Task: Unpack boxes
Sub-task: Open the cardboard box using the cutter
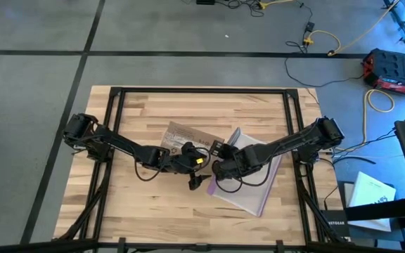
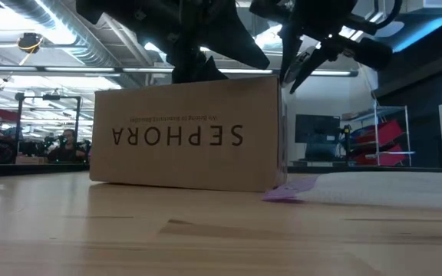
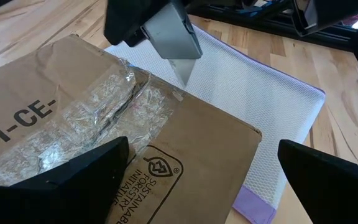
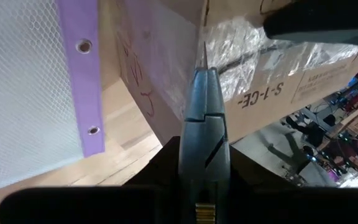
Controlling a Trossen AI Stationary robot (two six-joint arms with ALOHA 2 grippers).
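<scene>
A brown cardboard box [image 1: 187, 135] rests on its base on the wooden table, its side reading "SEPHORA" upside down [image 2: 179, 136]. Clear tape [image 3: 98, 106] runs along its top seam. My left gripper [image 3: 210, 177] hovers open over the box's top; one finger is above the cardboard and the other is past its edge. My right gripper [image 4: 204, 171] is shut on a grey knife-like tool [image 4: 204, 112]. The tool's blade tip [image 3: 182, 78] stands at the taped end of the box's top. A clear mesh bag with a purple edge [image 1: 252, 179] lies beside the box. My left gripper may be touching the box's top, but I cannot tell. My right gripper pinches the tool's handle [image 4: 202, 146] between its two fingers, with the tool lying along them. It comes slanting down from the table's right side. The blade [image 4: 204, 59] points at the box's taped seam; whether it touches, I cannot tell.
The bag's purple corner [image 2: 290, 188] lies on the table against the box's right side. Black frame rails [image 1: 114, 112] run along the table's left, far and right edges. Bare wood [image 1: 153, 204] stretches toward the near edge.
</scene>
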